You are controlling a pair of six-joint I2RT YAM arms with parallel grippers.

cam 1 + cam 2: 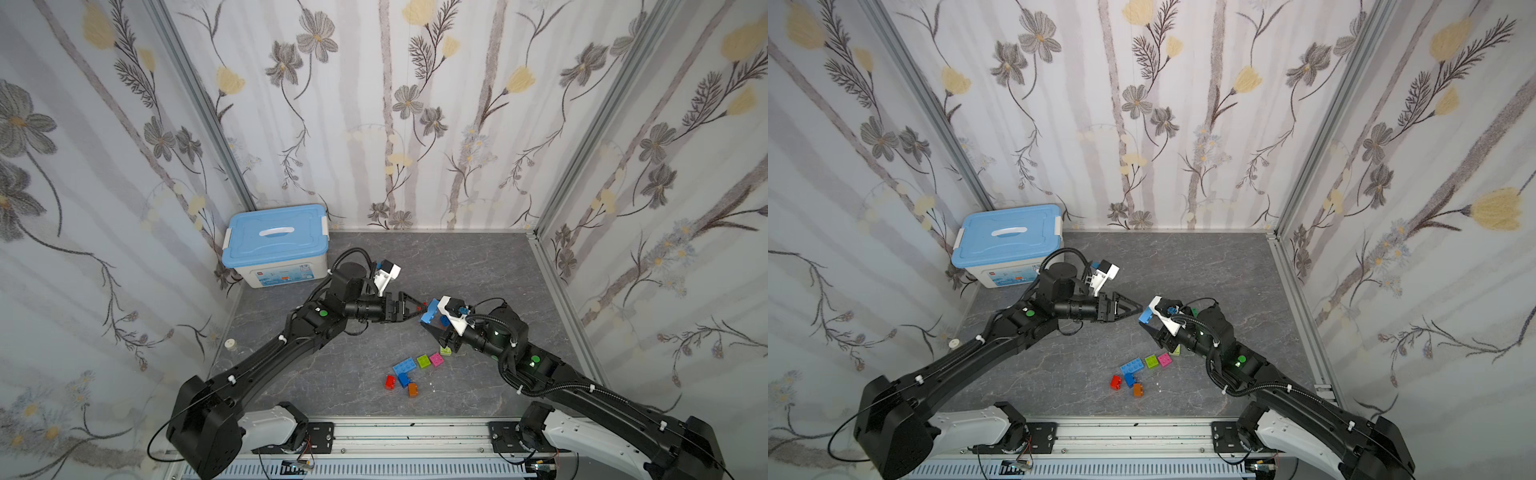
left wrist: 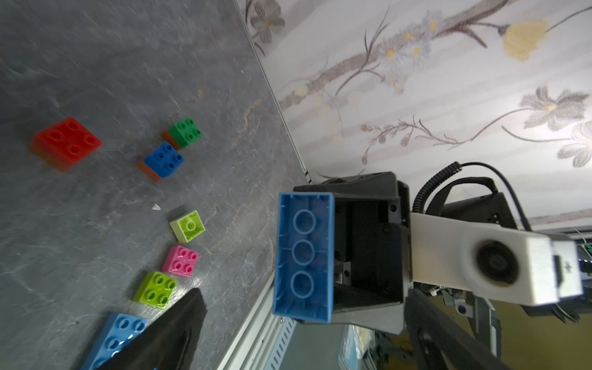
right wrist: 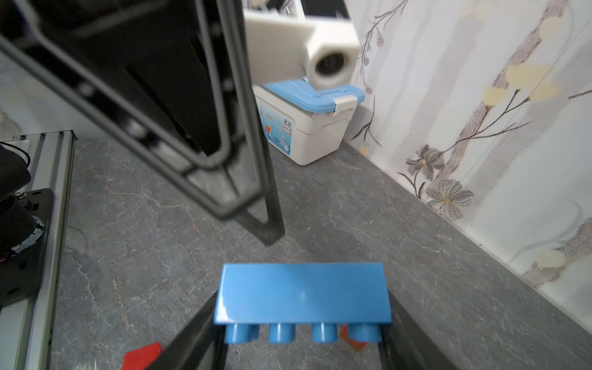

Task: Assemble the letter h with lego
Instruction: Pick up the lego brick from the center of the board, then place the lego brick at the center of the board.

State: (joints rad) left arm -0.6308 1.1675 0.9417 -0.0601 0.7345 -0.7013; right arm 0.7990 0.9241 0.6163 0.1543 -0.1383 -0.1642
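You're pinching the light, stiff, slick blue brick point(image 2: 302, 259) by its ends in the right gripper point(image 3: 302, 307); left gripper point(image 1: 419, 311) gapes open.

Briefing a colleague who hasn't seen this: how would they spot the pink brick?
On the grey table, a cluster of loose bricks lies by the right arm. The pink brick sits in its far row, beside a lime brick; it is the only pink one.
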